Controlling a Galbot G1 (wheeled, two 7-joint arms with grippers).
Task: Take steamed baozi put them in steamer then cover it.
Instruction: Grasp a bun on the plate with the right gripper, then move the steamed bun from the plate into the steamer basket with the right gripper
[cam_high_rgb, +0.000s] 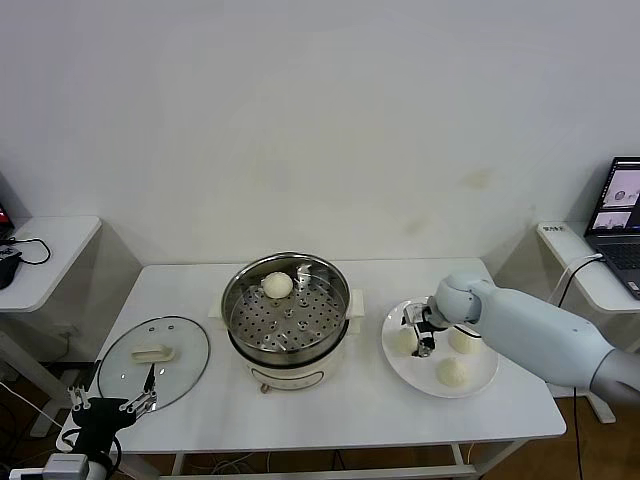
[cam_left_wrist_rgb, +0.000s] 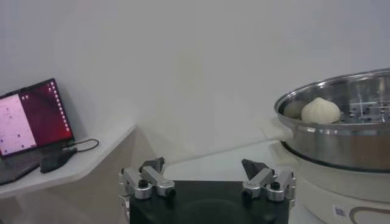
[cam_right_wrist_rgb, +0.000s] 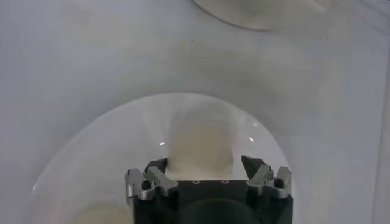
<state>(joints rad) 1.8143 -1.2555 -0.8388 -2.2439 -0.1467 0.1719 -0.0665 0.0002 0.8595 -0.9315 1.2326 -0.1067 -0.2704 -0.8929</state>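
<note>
The steamer (cam_high_rgb: 262, 356) stands mid-table with one baozi (cam_high_rgb: 277, 285) on its perforated tray; the left wrist view shows the steamer (cam_left_wrist_rgb: 341, 143) and that bun (cam_left_wrist_rgb: 321, 111) too. Three more baozi lie on a white plate (cam_high_rgb: 482, 388). My right gripper (cam_high_rgb: 420, 335) is down over the left one (cam_high_rgb: 406, 342), its fingers straddling that bun (cam_right_wrist_rgb: 200, 137). One finger looks to touch it and a gap shows at the other, so the right gripper (cam_right_wrist_rgb: 205, 167) is open. The cover (cam_high_rgb: 185, 365) lies flat at the left. My left gripper (cam_high_rgb: 112, 402) hangs open and empty by the front left corner.
The other two plate buns (cam_high_rgb: 463, 340) (cam_high_rgb: 452, 371) lie close beside my right gripper. Small side tables flank the work table, the right one bearing a laptop (cam_high_rgb: 622, 212) and the left one (cam_left_wrist_rgb: 73, 167) another laptop (cam_left_wrist_rgb: 30, 119) with cables.
</note>
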